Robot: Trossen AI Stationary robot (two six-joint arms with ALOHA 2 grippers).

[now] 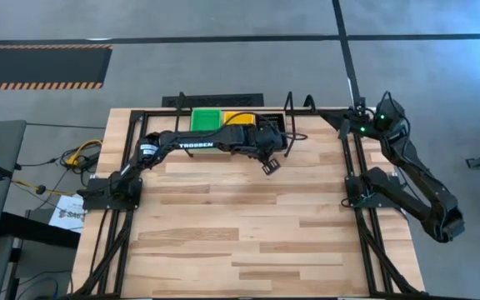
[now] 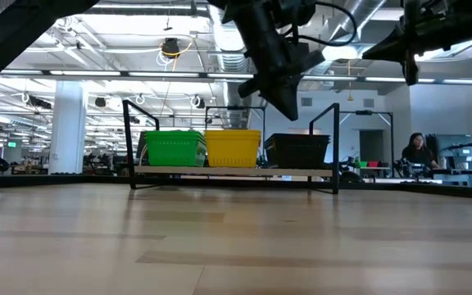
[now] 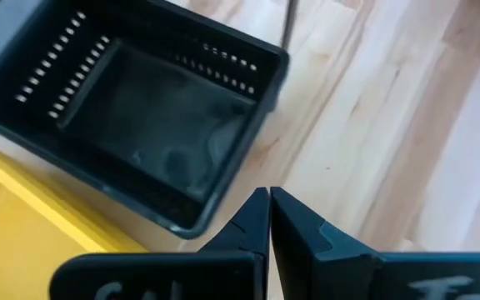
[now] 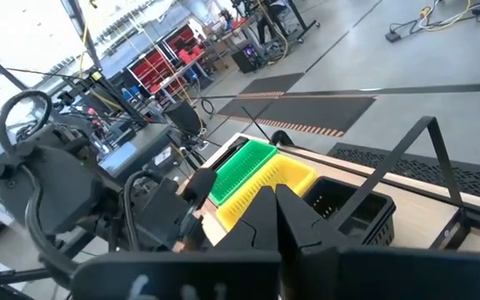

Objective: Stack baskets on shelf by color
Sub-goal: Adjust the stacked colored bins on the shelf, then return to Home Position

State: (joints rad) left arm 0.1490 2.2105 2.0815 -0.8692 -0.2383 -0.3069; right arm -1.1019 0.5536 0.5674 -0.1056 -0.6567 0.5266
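Observation:
Three baskets stand side by side on the low black wire shelf (image 2: 335, 147) at the table's far edge: green (image 2: 173, 147), yellow (image 2: 233, 147) and black (image 2: 297, 150). My left gripper (image 3: 269, 200) is shut and empty. It points slanting down and hangs in the air just on the near side of the black basket (image 3: 140, 108), over bare wood; in the high view this left gripper (image 1: 271, 167) sits near the shelf. My right gripper (image 4: 277, 196) is shut and empty, held high at the far right (image 1: 352, 127) and pointing level toward the shelf.
The black tube frame (image 1: 352, 179) carries the arm bases along the table's left and right sides. The shelf's upright end loops (image 1: 290, 104) rise beside the green and black baskets. Bare wooden table top (image 1: 248, 233) stretches from the shelf to the near edge.

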